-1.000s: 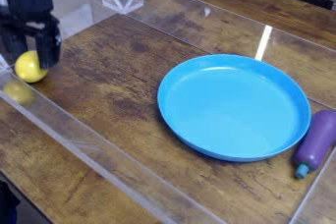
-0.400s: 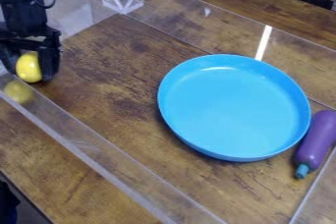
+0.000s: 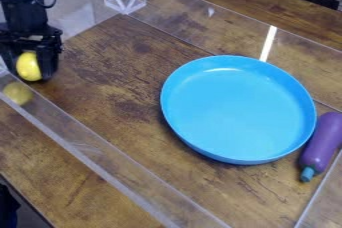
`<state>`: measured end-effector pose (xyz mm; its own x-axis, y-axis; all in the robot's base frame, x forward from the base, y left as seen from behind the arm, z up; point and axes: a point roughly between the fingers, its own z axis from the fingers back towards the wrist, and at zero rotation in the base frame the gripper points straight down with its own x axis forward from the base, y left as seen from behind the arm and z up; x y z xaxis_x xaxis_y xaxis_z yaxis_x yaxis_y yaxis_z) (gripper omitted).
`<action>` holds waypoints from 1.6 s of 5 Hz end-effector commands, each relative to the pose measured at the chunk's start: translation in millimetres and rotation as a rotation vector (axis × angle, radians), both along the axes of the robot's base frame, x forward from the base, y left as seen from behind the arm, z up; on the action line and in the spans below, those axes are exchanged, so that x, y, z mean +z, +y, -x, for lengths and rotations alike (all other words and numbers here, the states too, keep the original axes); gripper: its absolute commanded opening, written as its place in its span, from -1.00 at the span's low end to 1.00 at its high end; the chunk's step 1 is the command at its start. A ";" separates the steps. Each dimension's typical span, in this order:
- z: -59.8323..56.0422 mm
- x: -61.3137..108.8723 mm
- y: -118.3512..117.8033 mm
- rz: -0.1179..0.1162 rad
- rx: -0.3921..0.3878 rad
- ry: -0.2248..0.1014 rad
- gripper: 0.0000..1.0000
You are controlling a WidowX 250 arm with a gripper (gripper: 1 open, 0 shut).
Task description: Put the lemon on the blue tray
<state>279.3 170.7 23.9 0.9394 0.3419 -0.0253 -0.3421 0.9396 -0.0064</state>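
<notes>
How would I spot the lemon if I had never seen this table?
Start at the big blue tray in the middle of the wooden table, then look far left. The lemon sits between the black end effector's fingers: small, round, bright yellow, unlike the long purple eggplant toy.

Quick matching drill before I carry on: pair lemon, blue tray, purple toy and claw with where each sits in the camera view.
Things:
1. lemon
2. blue tray
3. purple toy
4. claw

Places:
A. right edge, beside the tray's rim
B. centre-right on the wooden table
C. far left, between the black fingers
D. far left, pointing down around the fruit

Pairs: 1-C, 2-B, 3-A, 4-D
</notes>
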 end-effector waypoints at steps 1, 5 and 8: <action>-6.7 3.2 16.8 -0.027 0.005 -0.013 -1.00; -16.3 46.6 -10.1 -0.091 -0.068 -0.045 -1.00; -33.4 135.1 -94.7 -0.147 -0.235 -0.206 -1.00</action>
